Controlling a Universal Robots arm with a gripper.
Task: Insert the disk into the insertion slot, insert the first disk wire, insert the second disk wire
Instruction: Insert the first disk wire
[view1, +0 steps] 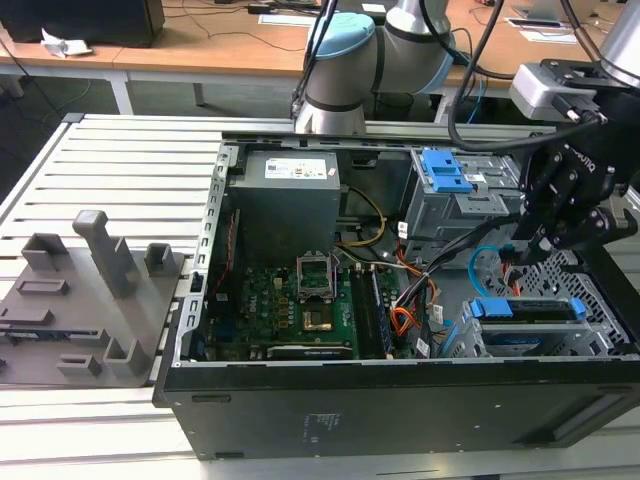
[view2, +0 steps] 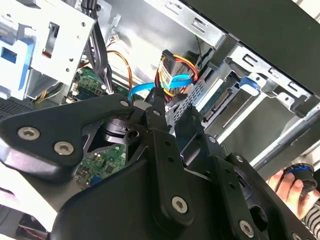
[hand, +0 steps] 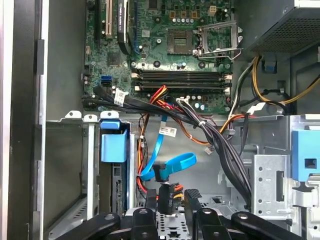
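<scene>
Silver disk in blue carrier (view1: 527, 308) sits in grey perforated cage (view1: 600, 318); first-wire step, likely. Black gripper (hand: 171, 195) jaws apart, dark orange-wired plug (hand: 166, 196) between; needs square grip

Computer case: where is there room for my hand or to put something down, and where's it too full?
Free: the ribbed table left of the case in the exterior view, beyond the grey fixture. Crowded: between the disk and the blue-latched bay, where the gripper, the light-blue cable and black wire bundle sit.
</scene>
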